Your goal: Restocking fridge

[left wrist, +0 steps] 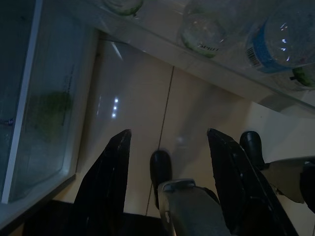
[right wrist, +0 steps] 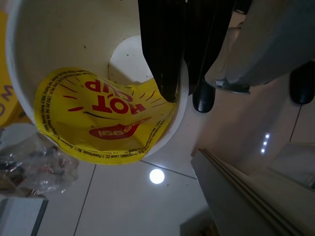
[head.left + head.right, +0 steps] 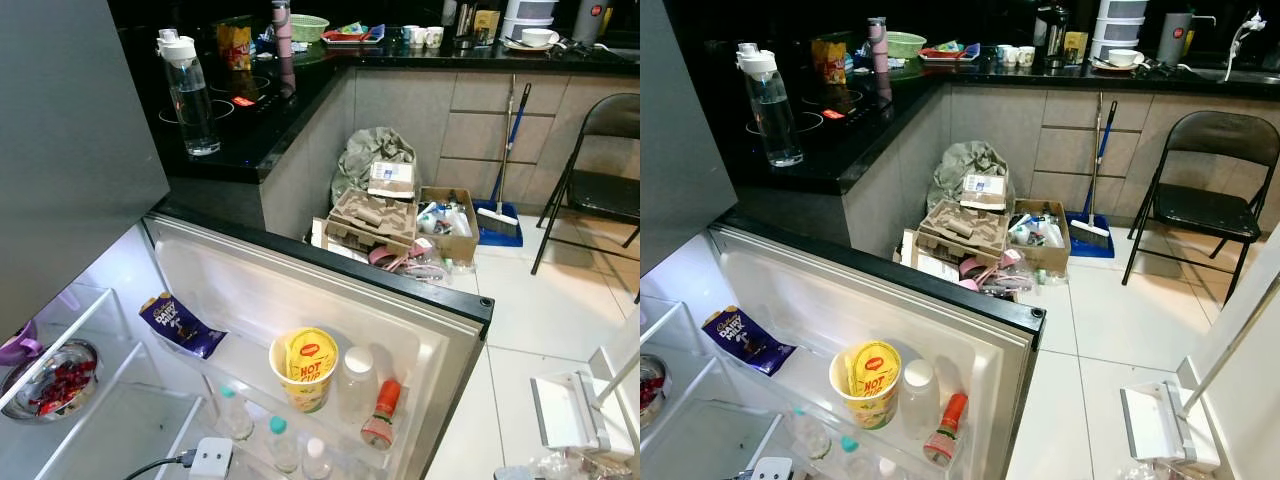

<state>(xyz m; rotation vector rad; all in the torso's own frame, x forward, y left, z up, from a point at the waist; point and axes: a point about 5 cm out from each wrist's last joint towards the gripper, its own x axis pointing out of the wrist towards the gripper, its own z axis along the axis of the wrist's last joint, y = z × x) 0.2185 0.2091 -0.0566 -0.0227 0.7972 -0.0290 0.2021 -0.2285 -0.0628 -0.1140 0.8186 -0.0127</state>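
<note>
While left gripper (image 1: 170, 142) hangs wide, right gripper (image 2: 172, 93) pinches noodle cup (image 2: 83, 73) rim — fridge door (image 3: 330, 290) open.

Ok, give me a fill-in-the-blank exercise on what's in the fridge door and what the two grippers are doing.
1. In the fridge door, the Hot Cup stands beside a bottle whose cap is ____.
2. The Dairy Milk packet lies to the Hot Cup's ____.
3. The left gripper hangs over floor tiles, fingers ____.
4. The right gripper grips a second cup by its ____.
Missing words: white; left; open; rim.
</note>
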